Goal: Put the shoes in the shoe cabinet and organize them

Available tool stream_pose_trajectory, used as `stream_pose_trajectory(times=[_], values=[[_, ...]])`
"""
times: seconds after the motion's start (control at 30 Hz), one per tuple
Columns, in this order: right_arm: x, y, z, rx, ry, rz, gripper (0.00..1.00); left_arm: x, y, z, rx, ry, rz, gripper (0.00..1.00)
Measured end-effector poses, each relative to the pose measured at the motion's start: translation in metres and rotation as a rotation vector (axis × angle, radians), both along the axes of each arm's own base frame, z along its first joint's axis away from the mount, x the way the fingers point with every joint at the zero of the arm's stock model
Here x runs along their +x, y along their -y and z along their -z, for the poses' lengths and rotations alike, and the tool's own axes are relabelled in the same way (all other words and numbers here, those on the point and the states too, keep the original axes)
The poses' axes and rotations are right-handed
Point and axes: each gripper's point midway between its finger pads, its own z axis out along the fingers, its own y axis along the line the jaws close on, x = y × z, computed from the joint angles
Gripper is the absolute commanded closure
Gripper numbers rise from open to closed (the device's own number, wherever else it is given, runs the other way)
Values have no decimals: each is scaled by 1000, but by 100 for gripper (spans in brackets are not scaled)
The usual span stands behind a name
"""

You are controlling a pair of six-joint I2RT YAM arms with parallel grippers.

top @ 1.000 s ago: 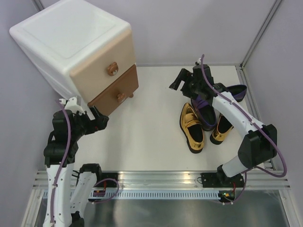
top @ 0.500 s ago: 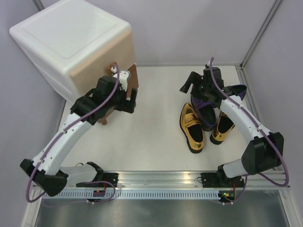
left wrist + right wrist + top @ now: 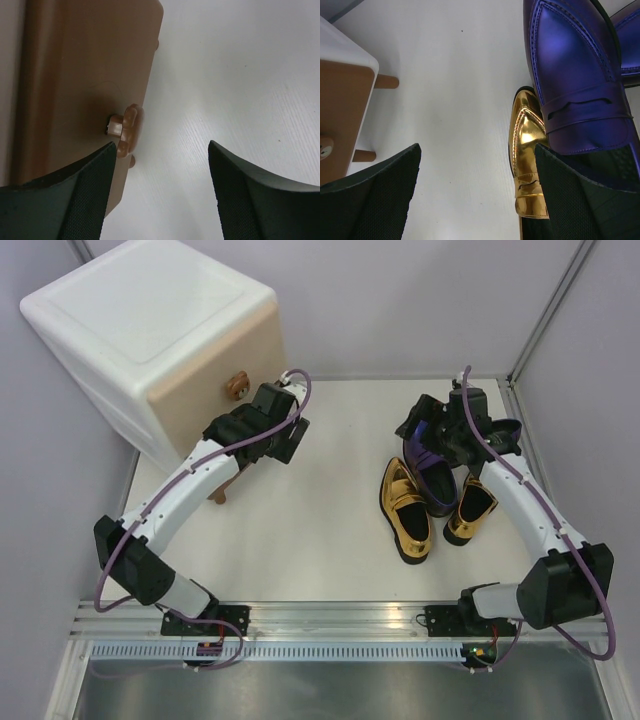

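Your shoe cabinet [image 3: 150, 330] stands at the surface's [image 3: 320, 530] far left. Your left gripper [image 3: 162, 150] faces its brown lower drawer [image 3: 75, 75], jaws apart, the knob [image 3: 127, 127] just beside one finger. To the right, four shoes [image 3: 405, 510] lie clustered. Your right gripper [image 3: 476, 155] hovers over a purple shoe [image 3: 575, 75], jaws wide apart, holding nothing.

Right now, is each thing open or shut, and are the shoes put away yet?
upper drawer, shut.
lower drawer, looks shut.
left gripper, open, at the lower knob.
right gripper, open, empty.
gold shoes, out, not put away.
purple shoes, out, not put away.
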Motion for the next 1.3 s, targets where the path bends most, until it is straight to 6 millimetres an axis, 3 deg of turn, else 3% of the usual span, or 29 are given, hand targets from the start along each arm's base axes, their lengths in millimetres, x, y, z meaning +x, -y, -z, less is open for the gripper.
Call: stream_pose_trajectory(times=[0.5, 0.77, 0.9, 1.1, 1.3], values=[[-5, 3, 9, -9, -18, 0, 2, 25, -12, 22, 145, 1, -3, 36], [-10, 4, 19, -15, -43, -8, 2, 17, -24, 51, 195, -59, -2, 39], [-14, 1, 23, -2, -58, -26, 2, 19, -27, 50, 199, -54, -6, 40], [-19, -1, 29, 5, -77, -42, 2, 20, -29, 50, 201, -41, -8, 50], [-21, -2, 33, 6, -84, -52, 2, 23, -35, 46, 215, -25, -14, 71]])
